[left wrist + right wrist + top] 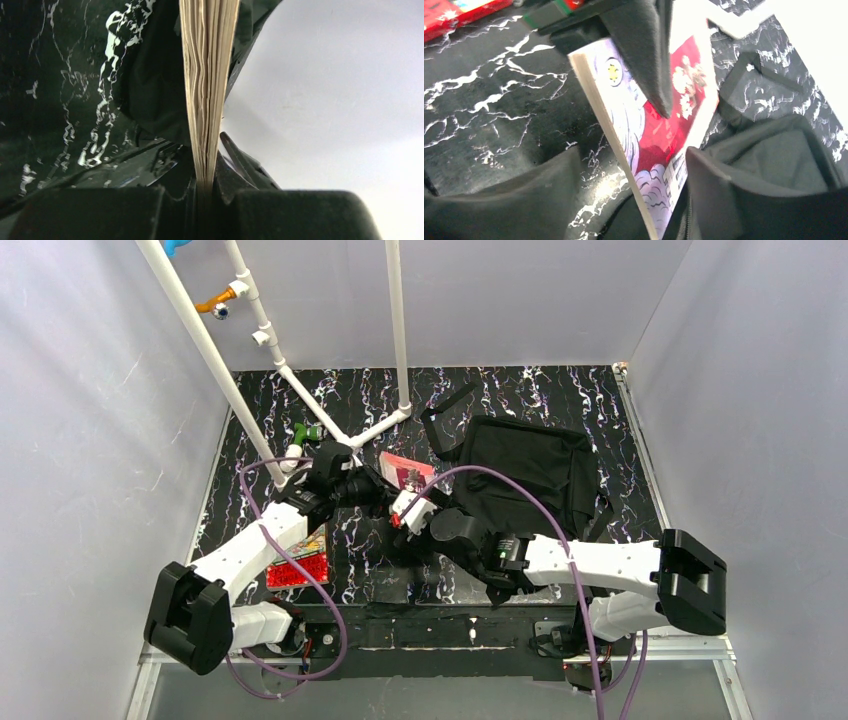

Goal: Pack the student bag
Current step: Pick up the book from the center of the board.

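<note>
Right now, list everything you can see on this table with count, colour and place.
student bag: one, black, right of centre.
book: one, red and pink cover, held left of the bag.
flat packet: one, red, near left.
small object: one, green, far left by the pipes.
pipe frame: one, white, back left.
left arm: one, white and black, jaws shut on the book.
right arm: one, white and black, jaws open beside the book.

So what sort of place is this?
Probably a robot test booth: plain walls enclose a black marbled table, two white arms sit at its near edge, and a pipe frame stands behind.
</note>
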